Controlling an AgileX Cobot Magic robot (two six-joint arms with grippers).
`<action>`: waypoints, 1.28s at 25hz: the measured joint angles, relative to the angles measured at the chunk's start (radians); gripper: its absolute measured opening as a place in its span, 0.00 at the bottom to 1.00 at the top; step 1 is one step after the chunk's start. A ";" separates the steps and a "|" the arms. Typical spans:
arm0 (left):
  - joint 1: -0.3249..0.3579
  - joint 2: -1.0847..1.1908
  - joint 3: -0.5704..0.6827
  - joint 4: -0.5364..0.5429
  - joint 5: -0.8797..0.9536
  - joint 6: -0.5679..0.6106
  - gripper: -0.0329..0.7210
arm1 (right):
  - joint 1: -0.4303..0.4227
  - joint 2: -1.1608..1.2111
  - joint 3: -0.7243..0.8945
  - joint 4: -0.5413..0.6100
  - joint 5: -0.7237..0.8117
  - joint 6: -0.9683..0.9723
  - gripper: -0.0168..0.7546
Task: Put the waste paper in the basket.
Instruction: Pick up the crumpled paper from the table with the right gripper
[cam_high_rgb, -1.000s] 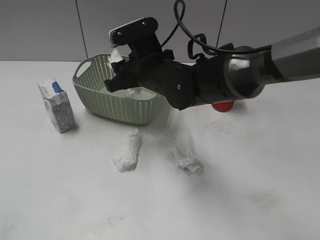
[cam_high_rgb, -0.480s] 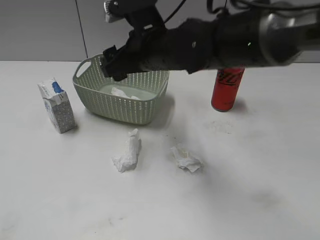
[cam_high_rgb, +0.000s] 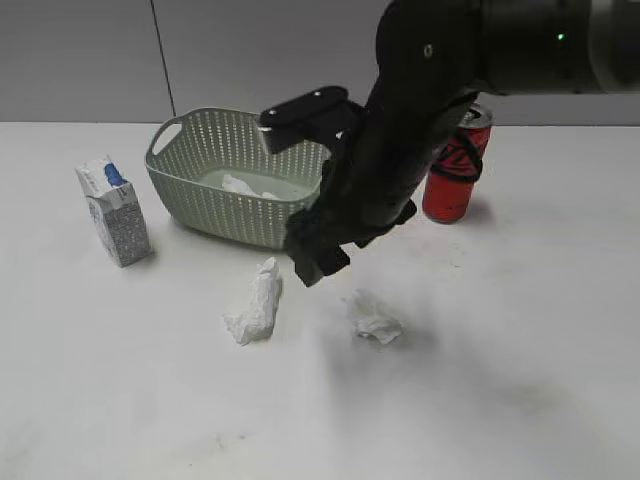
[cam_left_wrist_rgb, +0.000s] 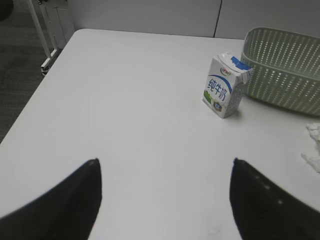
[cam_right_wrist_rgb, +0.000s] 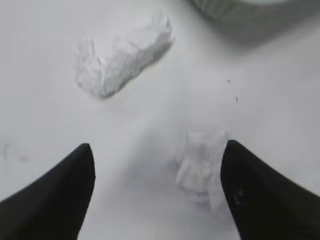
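While angled down, R pincer (cam_high_rgb: 318, 258) agape, above wads (cam_high_rgb: 374, 318)

Two white crumpled wads lie inside the pale green lattice basket (cam_high_rgb: 232, 206). Two more wads rest on the tabletop in front of it: a long one (cam_high_rgb: 256, 303) and, right of it, a smaller one (cam_high_rgb: 373, 317).

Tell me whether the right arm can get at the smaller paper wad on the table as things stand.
Probably yes. The right gripper hangs open above the table, and in its wrist view the wad lies between the open fingers with nothing over it. The longer wad lies apart, out of the way.
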 joint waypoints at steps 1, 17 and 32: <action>0.000 0.000 0.000 0.000 0.000 0.000 0.83 | 0.000 0.010 0.000 -0.014 0.038 0.019 0.79; 0.000 0.000 0.000 0.000 0.000 0.000 0.83 | -0.002 0.220 0.032 -0.183 0.059 0.243 0.78; 0.000 0.000 0.000 0.000 0.000 0.000 0.83 | -0.002 0.240 0.029 -0.197 0.131 0.227 0.04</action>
